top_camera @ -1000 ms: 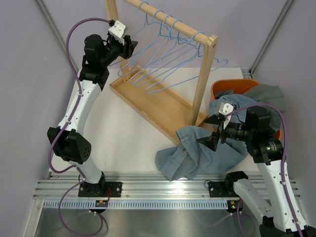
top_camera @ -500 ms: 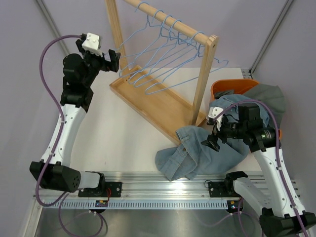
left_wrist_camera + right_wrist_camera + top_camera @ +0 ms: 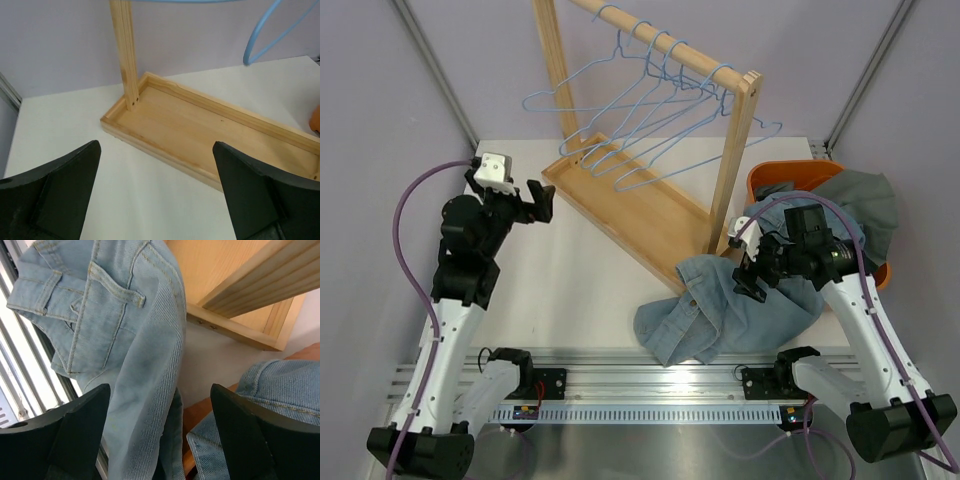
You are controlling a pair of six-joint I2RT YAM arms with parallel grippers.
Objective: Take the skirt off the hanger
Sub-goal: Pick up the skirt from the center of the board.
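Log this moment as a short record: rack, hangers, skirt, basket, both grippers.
rack: wooden, upright, its tray base on the table
hangers: blue wire, all bare, hung on the rack's rail
skirt: denim, crumpled on the table near the rack's end post, on no hanger
basket: orange, beside the rack, grey garment in it
left gripper: open, empty, facing the rack's base
right gripper: open, holding nothing, just above the skirt
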